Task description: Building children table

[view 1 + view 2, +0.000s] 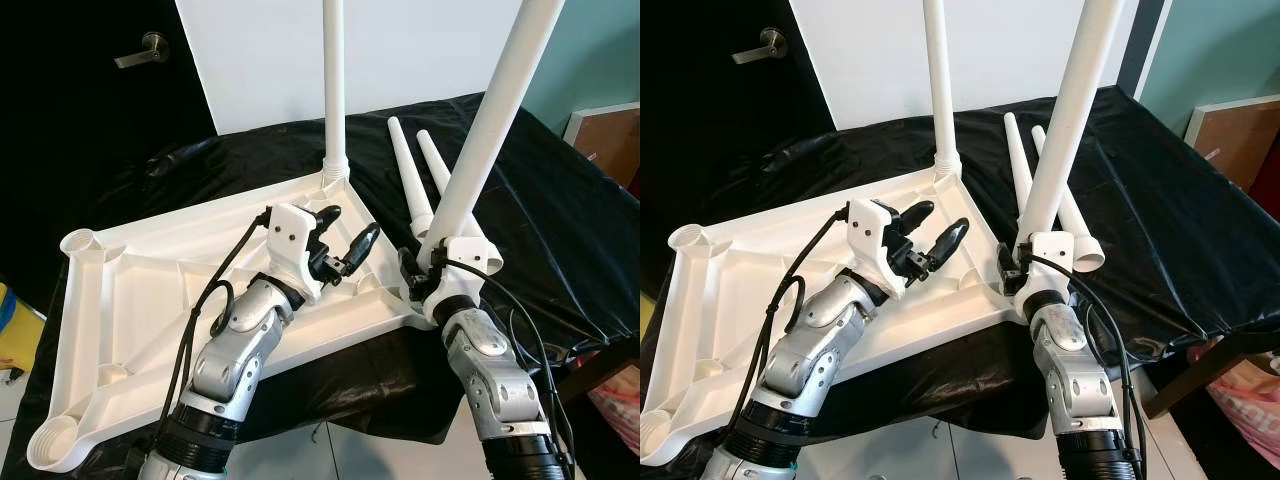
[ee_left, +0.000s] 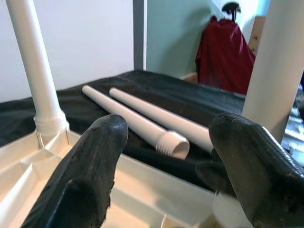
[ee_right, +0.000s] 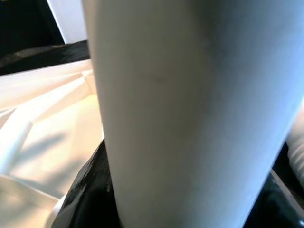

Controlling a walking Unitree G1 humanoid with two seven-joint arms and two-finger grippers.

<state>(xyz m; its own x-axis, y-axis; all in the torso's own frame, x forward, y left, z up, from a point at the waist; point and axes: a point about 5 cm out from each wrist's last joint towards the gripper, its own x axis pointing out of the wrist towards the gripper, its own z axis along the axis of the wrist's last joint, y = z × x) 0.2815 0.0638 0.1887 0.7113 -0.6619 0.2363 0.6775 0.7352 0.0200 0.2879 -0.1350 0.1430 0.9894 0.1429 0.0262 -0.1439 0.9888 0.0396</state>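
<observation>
**Upturned tabletop, one leg standing, another in hand**

Black cloth (image 1: 560,230) drapes the work surface, with a white wall panel and a dark door behind it.

At the near corner of the white tabletop (image 1: 130,300), which lies upside down on the cloth, the right gripper (image 1: 418,262) is clamped on a white leg (image 1: 490,120). That leg rises steeply, tilted, with its lower end at the corner socket; in the right wrist view its shaft (image 3: 190,104) sits between the dark fingers.

The left gripper (image 1: 345,232) hovers over the tabletop's ribbed underside, fingers (image 2: 90,171) spread apart and holding nothing.

Farther out, an upright leg (image 1: 335,90) stands in the far corner socket. Two loose legs (image 1: 420,170) lie side by side on the cloth just beyond the tabletop's edge, their threaded ends toward the robot.
</observation>
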